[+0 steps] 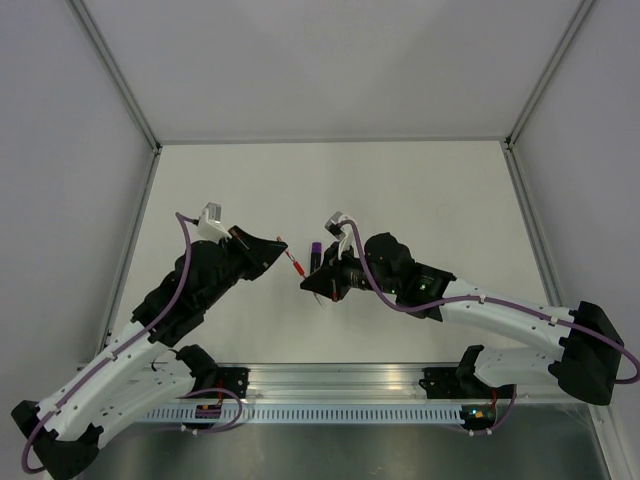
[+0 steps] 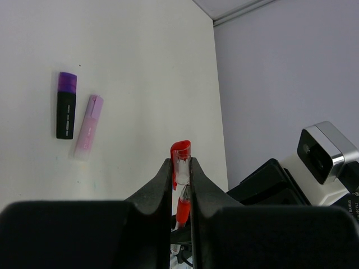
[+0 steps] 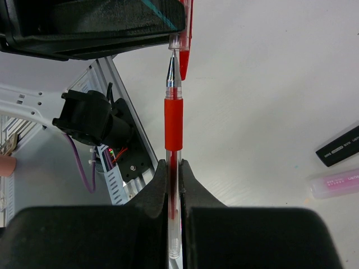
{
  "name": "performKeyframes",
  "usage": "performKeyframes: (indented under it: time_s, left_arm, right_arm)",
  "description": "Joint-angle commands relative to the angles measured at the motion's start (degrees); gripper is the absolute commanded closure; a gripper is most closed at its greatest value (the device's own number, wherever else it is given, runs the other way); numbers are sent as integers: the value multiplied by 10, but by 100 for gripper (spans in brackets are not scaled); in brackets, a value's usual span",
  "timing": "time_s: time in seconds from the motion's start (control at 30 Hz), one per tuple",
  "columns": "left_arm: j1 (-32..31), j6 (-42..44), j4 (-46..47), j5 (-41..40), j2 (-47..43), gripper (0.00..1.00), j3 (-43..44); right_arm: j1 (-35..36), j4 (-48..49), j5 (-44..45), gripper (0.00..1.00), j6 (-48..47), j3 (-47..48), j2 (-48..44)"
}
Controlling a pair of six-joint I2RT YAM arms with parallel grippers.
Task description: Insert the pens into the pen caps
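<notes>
I'm holding the red cap in the left jaws, which are pinched nearly shut on its clear lower part, with the red end sticking out past the tips. The right jaws are clamping the red pen by its rear barrel, just as narrowly, with the grip and metal tip reaching forward. The tip is sitting right at the cap's mouth. I can't tell from either wrist view whether it is already inside.

My worry is alignment. In the right wrist view the tip is looking slightly to one side of the cap's axis, next to the clip. If I'm pushing off-line, the point could catch the rim or run along the outside. The pen could then slide back through the jaws, or the cap could twist out of its thin pinch and drop.

Both pieces are meeting in the air over the middle of the table. The pale pink marker and the dark purple-ended marker are lying side by side below, near the right arm, so I'm keeping any descent away from them. The far side of the table is offering plenty of room, while the side walls and the near rail are well apart from this work.
</notes>
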Motion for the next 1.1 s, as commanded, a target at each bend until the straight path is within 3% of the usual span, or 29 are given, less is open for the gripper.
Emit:
performKeyframes:
  time_s: [0.0,0.63,0.97,1.03,1.07]
  left_arm:
    - [-2,-9,26,20,-3,98,-11]
    - [-3,48,104,96,25,98,-72]
    - [-3,43,165,127,-6,98,-124]
    - [-2,42,165,126,-17,95,-130]
    - [-3,42,165,124,-19,87,-132]
  right_arm:
    - [2,21,-4,100,3,10,0]
    - [2,18,32,100,6,9,0]
    - [2,35,69,100,8,-3,-4]
    - [2,38,74,100,6,-4,0]
    - [3,38,75,100,5,-5,2]
